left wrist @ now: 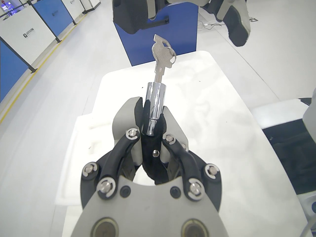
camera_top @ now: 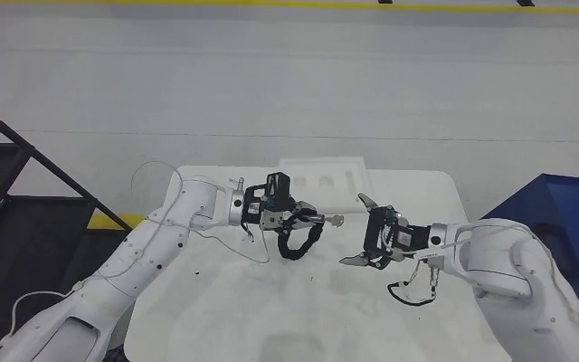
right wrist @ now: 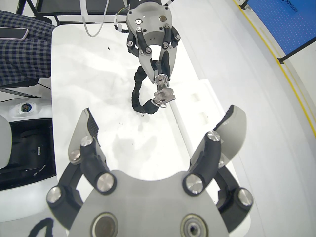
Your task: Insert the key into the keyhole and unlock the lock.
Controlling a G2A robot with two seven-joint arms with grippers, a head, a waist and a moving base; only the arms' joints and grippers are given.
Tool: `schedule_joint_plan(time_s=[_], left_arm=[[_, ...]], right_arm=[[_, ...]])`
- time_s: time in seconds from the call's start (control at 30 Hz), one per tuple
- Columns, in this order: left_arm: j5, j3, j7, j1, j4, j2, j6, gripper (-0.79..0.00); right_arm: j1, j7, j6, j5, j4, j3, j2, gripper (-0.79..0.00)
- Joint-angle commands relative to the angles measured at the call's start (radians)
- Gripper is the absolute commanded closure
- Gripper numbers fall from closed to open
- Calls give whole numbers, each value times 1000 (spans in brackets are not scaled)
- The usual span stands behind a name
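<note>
Lock: a cable lock. Its chrome barrel [left wrist: 153, 109] is held off the table [left wrist: 212, 129], pinched between the pads of the left gripper [left wrist: 151, 110], keyhole end facing away from the wrist. The black sleeved cable [right wrist: 137, 92] hangs in a loop below the barrel.

Key [left wrist: 161, 56]: in the keyhole, in line with the barrel. Part of the blade shows outside; whether it is fully seated cannot be told from these views. A small split ring [left wrist: 173, 53] hangs from the bow.

Right gripper [right wrist: 159, 122]: jaws spread wide, holding nothing, facing the key's bow from near, not touching it.

Handling assessment: the key is light, thin, stiff metal. Best hold is on the bow, pads flat on its two broad faces, clear of the ring, so a turn carries through. The barrel is polished and probably slippery; it may spin in the left pads under torque. The cable is limp and offers no resistance.
</note>
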Motion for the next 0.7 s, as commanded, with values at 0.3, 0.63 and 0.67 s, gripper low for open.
schedule_joint_plan(time_s=[0.3,0.63,0.67], left_arm=[[-232,124,-164,-104,-53,51,0,0],[-285,198,-177,-164,-41,65,0,0],[-285,203,-176,-169,-39,66,0,0]], right_arm=[[26,-1,-97,-126,-43,-23,8,-785],[29,-137,-153,-380,-98,-37,14,-634],[29,-149,-156,-402,-100,-39,15,-526]])
